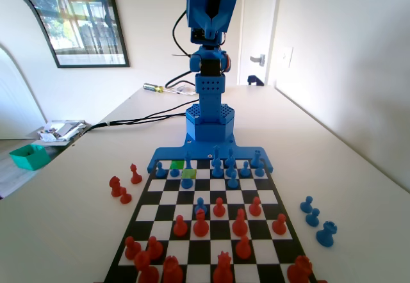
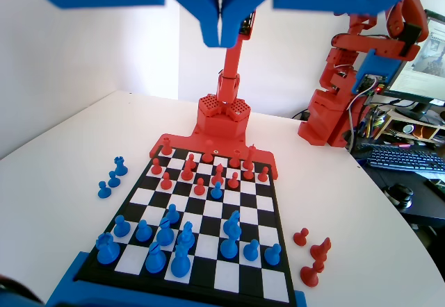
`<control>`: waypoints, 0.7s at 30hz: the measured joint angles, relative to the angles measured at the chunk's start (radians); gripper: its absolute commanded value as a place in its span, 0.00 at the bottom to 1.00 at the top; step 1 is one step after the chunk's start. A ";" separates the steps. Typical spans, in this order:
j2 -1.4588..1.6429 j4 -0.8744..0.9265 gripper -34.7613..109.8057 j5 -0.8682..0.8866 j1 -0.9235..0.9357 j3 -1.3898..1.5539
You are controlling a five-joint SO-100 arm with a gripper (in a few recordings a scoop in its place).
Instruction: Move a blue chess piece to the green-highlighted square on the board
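1. Closest to the wrist camera, my gripper (image 2: 221,36) hangs high above the board (image 1: 269,197), its jaws pressed together with nothing between them. I must spread them before going down.
2. Furthest left in the fixed view is the green-highlighted square, bare as far as I can see. The blue chess piece (image 1: 174,169) seems to stand on the other marked square, though it is too small here for me to be sure of its shape.
3. Just right of that, one row nearer the fixed camera, lies the yellow-green square, with the blue piece on it.
4. A blue pawn (image 1: 186,182) stands just in front of the green-highlighted square, so I should lower the piece straight down and not sweep it in.
5. Further right, taller blue pieces (image 1: 230,161) crowd the back rows. I should grip high on the narrow top and lift clear before crossing.
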 measured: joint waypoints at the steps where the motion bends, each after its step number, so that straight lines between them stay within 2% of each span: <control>1: 0.000 0.000 0.25 0.000 0.000 0.000; 21: 0.000 0.000 0.26 0.000 0.000 0.000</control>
